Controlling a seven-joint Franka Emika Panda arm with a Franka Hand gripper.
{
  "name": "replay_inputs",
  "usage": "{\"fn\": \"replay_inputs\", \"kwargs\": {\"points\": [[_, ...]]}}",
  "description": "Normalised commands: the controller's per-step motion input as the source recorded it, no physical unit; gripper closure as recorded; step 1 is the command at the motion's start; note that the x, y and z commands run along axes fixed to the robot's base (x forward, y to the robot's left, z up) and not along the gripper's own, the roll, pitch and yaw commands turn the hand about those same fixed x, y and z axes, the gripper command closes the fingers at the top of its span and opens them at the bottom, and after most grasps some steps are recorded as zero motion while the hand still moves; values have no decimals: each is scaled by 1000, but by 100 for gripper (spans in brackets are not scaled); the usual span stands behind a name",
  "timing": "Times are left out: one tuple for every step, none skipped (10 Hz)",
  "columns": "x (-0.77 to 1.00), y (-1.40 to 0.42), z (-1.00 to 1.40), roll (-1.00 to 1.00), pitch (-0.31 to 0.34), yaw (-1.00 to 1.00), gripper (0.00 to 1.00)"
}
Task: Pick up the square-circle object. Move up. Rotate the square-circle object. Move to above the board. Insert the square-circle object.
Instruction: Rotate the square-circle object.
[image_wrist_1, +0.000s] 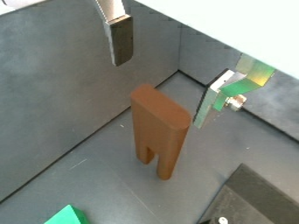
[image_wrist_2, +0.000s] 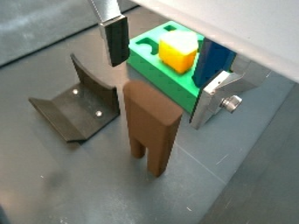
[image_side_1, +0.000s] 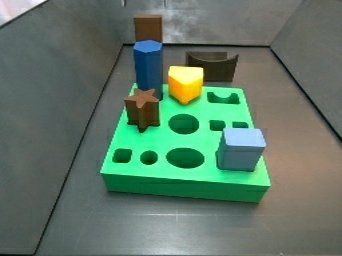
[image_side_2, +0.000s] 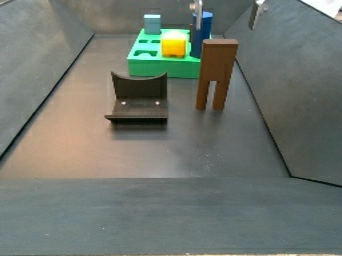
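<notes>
**Gripper Poised Above the Upright Block, Grasp Not Yet Made**

While the square-circle object (image_side_2: 217, 72) stands untouched on the dark floor, the pick-up looks like the step in hand. Going near to far in the side view that looks along the enclosure, the nearest stretch of floor carries nothing. Next comes the fixture (image_side_2: 136, 98), a dark L-shaped bracket on its base plate, left of centre. Just right of it, and apart from it, the tall brown block stands upright on two short legs with a slot between them.

Above that block hangs the gripper (image_wrist_2: 163, 74), its jaws spread apart and holding nothing. In both wrist views one finger (image_wrist_1: 121, 42) sits beyond one narrow end of the block and the other finger (image_wrist_1: 218, 98) beyond the opposite end, both higher than its top. That straddling stance suggests a straight descent is meant, so the pads can close on the narrow ends.

Farthest stands the board (image_side_2: 154, 67), bright green, with a yellow piece (image_side_2: 173, 44) and a blue pillar (image_side_1: 147, 65) seated in it. A side view also shows a brown star block (image_side_1: 142, 108) and a pale blue cube (image_side_1: 242, 148), leaving several holes free for the insertion to come.
</notes>
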Motion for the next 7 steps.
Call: {"fn": "replay_inputs", "kwargs": {"points": [[33,4,-1000,-7,13,61,0],[27,3,-940,-3,-16,50,0],[25,3,-832,-1,-31,48,0],[12,1,-614,2,-46,46,0],[10,1,-453,3,-55,45,0],[8,1,-245,5,-59,44,0],[0,0,0,5,-54,44,100]]}}
